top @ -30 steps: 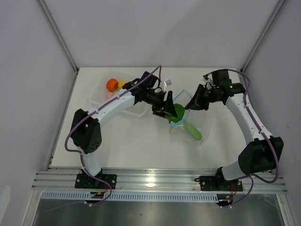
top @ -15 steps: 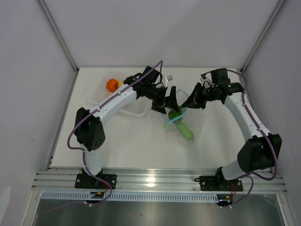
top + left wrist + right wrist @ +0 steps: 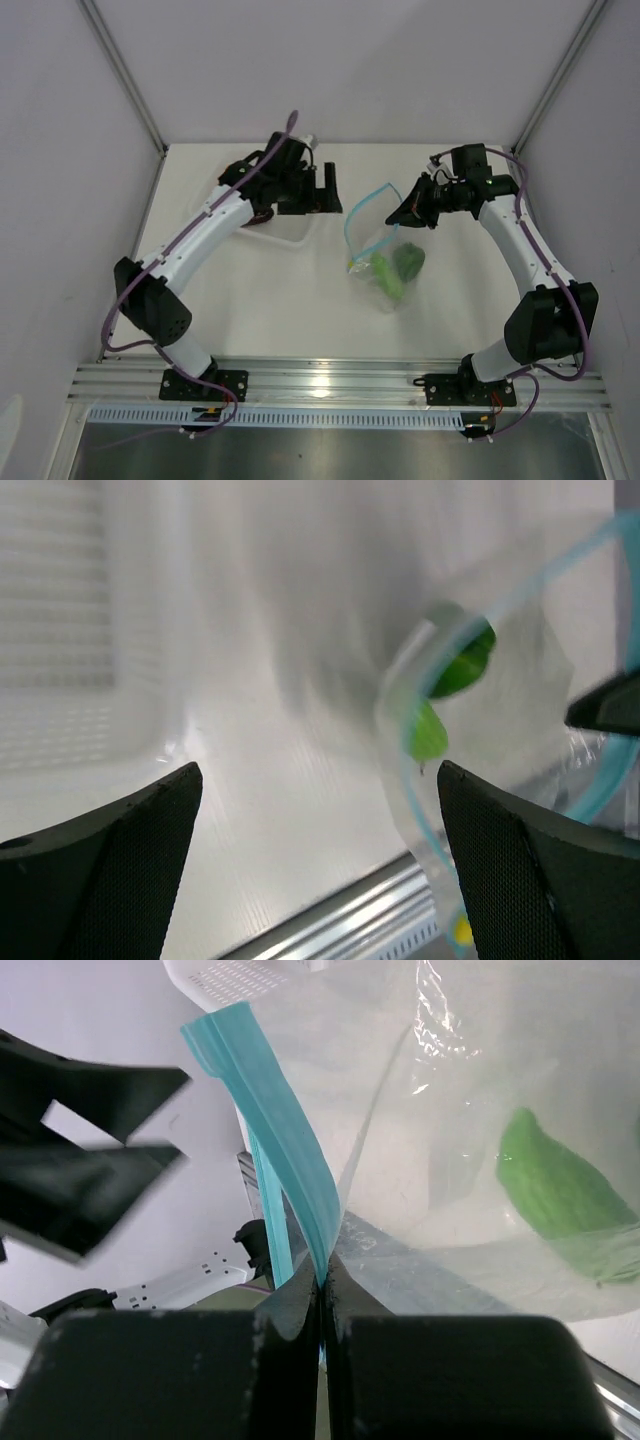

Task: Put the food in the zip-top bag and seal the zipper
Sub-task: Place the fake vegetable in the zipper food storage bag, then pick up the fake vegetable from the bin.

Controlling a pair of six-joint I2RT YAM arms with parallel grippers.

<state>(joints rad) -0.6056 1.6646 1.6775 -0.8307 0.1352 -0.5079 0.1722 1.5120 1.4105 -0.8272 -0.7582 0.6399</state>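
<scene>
My right fingers (image 3: 322,1278) are clamped on the teal zipper (image 3: 262,1090) of the clear, floppy bag (image 3: 385,262), whose open mouth loops toward centre frame. A green pepper (image 3: 408,258) and a cucumber (image 3: 385,277) lie inside, below those fingers. My left fingers (image 3: 328,192) are spread apart, left of the bag, by the tray's (image 3: 298,242) right edge. The counter (image 3: 270,300) is white and the walls (image 3: 300,60) are pale.

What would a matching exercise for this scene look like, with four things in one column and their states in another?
Things:
1 left fingers
2 right fingers
3 green bell pepper
4 tray

States:
A inside the zip-top bag
B open, holding nothing
C pinched shut on the zipper
D on the table, outside the bag

Pairs: 1-B, 2-C, 3-A, 4-D
</scene>
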